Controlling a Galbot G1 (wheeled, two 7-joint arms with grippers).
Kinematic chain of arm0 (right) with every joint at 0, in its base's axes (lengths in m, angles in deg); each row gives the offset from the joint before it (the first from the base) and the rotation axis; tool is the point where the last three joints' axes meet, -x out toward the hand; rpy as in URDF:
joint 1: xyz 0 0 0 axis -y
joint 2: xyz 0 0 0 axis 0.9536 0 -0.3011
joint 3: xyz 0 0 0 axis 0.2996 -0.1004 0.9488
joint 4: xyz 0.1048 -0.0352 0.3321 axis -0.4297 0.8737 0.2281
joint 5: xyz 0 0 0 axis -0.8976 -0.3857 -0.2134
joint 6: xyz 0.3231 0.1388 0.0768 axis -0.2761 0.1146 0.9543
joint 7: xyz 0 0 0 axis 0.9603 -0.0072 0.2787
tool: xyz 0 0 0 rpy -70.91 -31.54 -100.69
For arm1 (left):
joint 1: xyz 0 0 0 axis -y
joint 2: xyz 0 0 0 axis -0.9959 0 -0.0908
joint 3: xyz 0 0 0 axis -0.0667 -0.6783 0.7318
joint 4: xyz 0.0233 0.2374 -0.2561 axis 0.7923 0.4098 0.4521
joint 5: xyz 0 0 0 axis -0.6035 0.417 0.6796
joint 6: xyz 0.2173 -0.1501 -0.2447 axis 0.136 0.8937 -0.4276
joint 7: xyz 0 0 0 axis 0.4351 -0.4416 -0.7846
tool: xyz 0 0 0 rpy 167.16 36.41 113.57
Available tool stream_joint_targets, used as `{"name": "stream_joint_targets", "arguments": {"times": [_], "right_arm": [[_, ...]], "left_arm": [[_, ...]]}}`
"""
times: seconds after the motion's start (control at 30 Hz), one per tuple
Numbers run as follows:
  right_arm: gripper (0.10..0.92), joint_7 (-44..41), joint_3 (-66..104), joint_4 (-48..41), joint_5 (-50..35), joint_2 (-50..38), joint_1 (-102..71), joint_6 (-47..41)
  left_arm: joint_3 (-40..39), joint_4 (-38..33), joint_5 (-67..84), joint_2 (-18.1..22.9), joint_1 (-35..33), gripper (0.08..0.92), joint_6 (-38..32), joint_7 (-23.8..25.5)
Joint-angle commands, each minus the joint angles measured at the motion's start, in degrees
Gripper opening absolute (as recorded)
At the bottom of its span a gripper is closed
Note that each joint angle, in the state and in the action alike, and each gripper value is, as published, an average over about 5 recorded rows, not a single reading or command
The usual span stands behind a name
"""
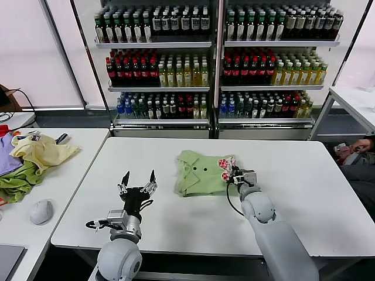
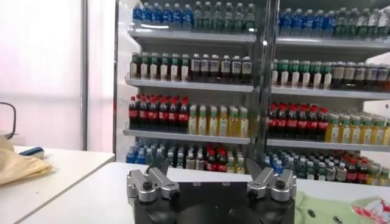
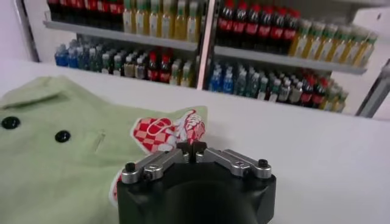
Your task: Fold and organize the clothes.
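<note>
Pinching at the shirt edge: right gripper [image 1: 232, 173] has its fingers closed together at the right-hand border of the light green shirt [image 1: 199, 172], right by the red-and-white patch [image 3: 167, 131]. Can't tell from the wrist view whether any fabric is actually caught between the tips or they just sit on top of it.

Left gripper [image 1: 138, 182] idles with fingers spread wide, well above the table [image 1: 304, 175], near the shirt's left side, not touching it.

Shirt sits near table centre, already folded into a compact block, collar and buttons [image 3: 61, 136] up.

Risks, my read:
- a grip on the top layer only, so a pull peels the fold open instead of moving the block
- nothing pins the far side, so a drag slides or skews the whole shirt
- closed tips snagging the patch edge and bunching it

Heap of clothes [image 1: 32, 158] on the side table is well apart, no interference.
</note>
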Motion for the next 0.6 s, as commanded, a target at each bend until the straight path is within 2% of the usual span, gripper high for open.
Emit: {"name": "stream_joint_targets", "arguments": {"times": [0.03, 0.3, 0.6], "right_arm": [[0.166, -1.1, 3.1, 2.7, 6.8, -2.7, -2.6, 12.9], [0.379, -0.2, 7.5, 10.7, 6.2, -3.2, -10.1, 16.4], [0.647, 0.0, 14.1, 25.2, 4.8, -3.6, -23.6, 18.8]], "left_arm": [[-0.1, -0.4, -0.6, -0.1, -0.5, 0.823, 0.0, 0.3], [-0.2, -1.2, -1.1, 0.1, -1.5, 0.823, 0.0, 1.0], [0.3, -3.5, -1.1, 0.1, -2.8, 0.823, 0.1, 1.9]]}}
